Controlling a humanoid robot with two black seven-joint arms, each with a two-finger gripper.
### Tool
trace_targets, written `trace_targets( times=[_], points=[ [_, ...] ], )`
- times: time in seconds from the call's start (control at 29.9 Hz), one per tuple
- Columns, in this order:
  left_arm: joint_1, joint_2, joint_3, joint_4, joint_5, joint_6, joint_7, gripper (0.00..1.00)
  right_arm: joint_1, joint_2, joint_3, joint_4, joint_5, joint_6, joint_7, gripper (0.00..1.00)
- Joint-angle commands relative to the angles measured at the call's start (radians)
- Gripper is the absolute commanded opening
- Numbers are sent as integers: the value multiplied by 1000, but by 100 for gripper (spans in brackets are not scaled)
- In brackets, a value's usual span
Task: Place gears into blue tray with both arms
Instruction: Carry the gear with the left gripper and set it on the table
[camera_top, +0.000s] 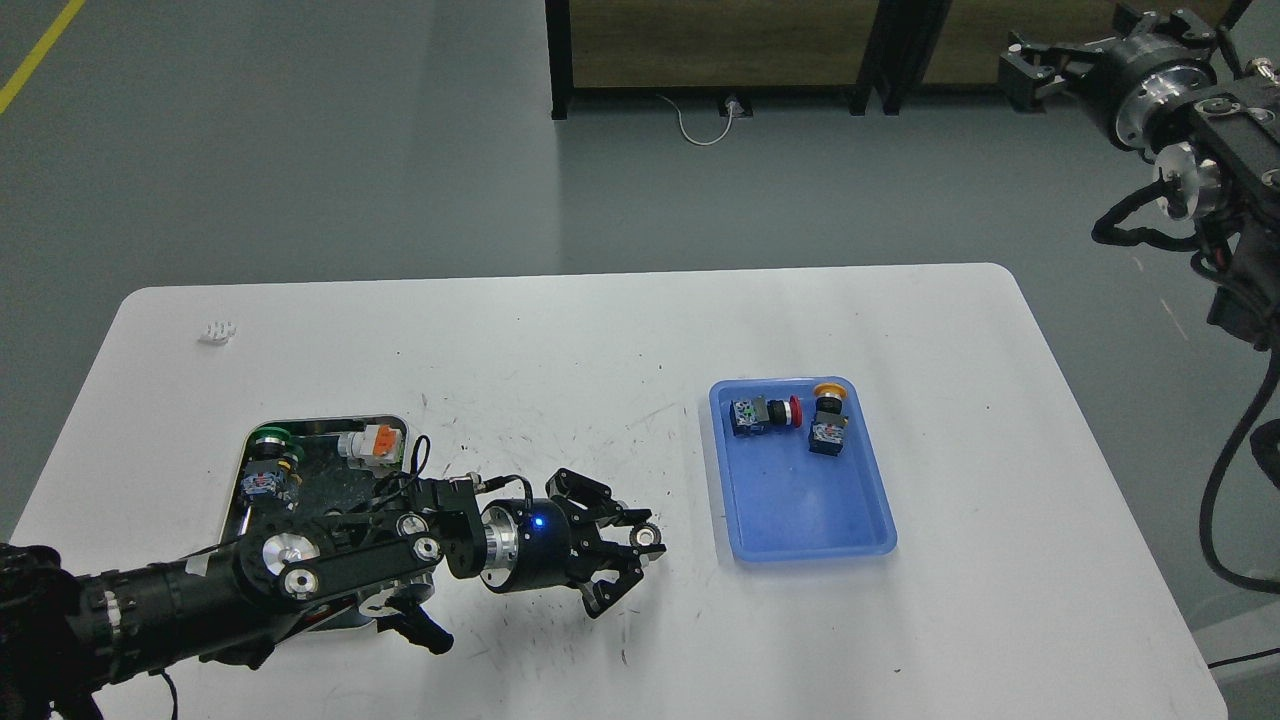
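Note:
My left gripper (638, 550) hovers low over the white table (560, 350), a short way left of the blue tray (800, 525). It is shut on one gear (649, 538), a small black toothed wheel with a silvery centre, pinched at the fingertips. The blue tray holds two push-button switches at its far end, one red-capped (765, 413) and one yellow-capped (829, 420); the rest of its floor is bare. My right gripper (1022, 68) is raised high at the top right, out over the floor; its fingers are too small and dark to tell apart. No other gear shows.
A shiny silver tray (330, 428) sits at the near left, partly covered by my left arm. In it lie a green-capped switch (268, 462) and an orange-and-white part (375, 443). A small white scrap (218, 331) lies at the far left.

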Motion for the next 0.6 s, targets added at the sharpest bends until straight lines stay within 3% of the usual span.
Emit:
trace_targets(
  times=[0.0,0.57],
  points=[
    [2,-50,3,63,0,0,-2,34,-6,5,0,-5,0,0,2,100],
    [11,-108,6,178,-2,0,-5,36,-9,45,-7,-25,0,-5,3,100]
  ],
)
